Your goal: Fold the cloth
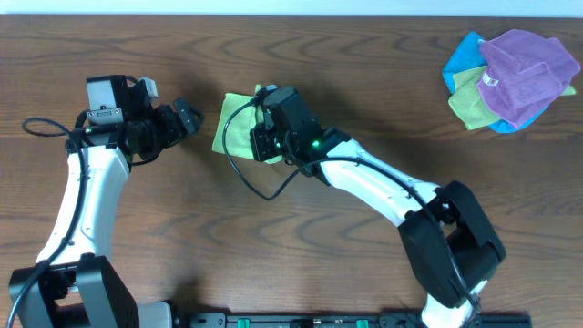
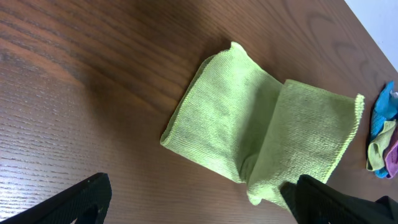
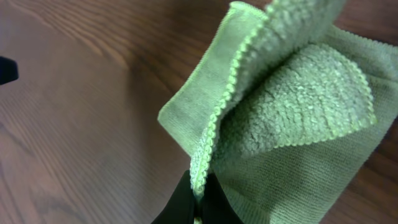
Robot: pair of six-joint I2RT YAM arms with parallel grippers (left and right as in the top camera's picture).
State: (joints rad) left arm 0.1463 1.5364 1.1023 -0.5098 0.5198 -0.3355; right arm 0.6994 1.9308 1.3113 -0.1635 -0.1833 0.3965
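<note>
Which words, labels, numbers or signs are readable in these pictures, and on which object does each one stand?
No text can be read in any view.
On the green cloth: no printing shows.
On the pile of cloths: no printing shows.
On the grey box, left arm: any label is too small to read.
The green light, right arm: only a lamp.

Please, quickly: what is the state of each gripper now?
Left gripper: jaws open, holding nothing.
Right gripper: jaws closed on an edge of the cloth.
</note>
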